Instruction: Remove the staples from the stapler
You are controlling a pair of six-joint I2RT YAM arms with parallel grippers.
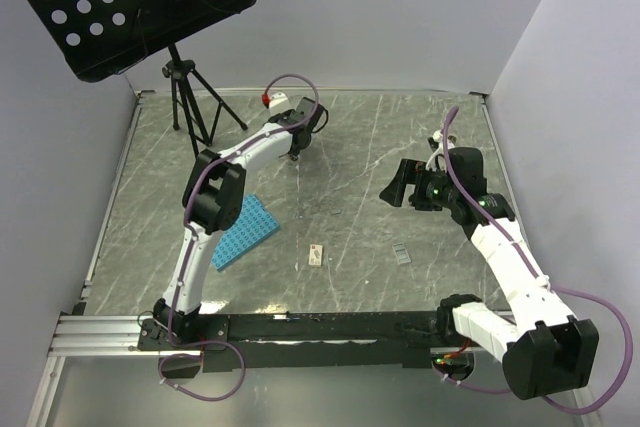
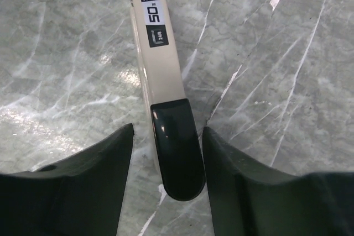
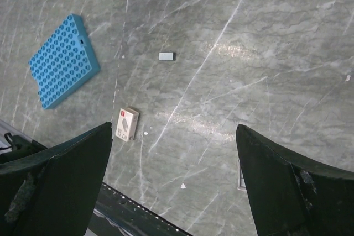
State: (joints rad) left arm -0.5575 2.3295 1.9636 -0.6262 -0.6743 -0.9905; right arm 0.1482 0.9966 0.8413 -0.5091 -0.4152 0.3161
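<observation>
The small slim stapler, with a cream-white top and a rounded black rear cap, lies flat on the grey marble-patterned surface. It sits near the far edge, a little left of the middle. A black label on its far tip reads "50".

The left claw hangs low over the stapler with its two dark fingers spread apart on either side of the black rear cap. A strip of surface shows between the cap and the left finger. The right finger is very close to the cap, and I cannot tell whether it touches.

The right claw hovers above the middle right of the surface, spread wide and holding nothing. Below it, toward the near left, lie a blue studded square plate, a small white box with a red mark and a tiny grey rectangular piece, all well apart.

A black perforated music stand on a tripod rises at the far left corner.
</observation>
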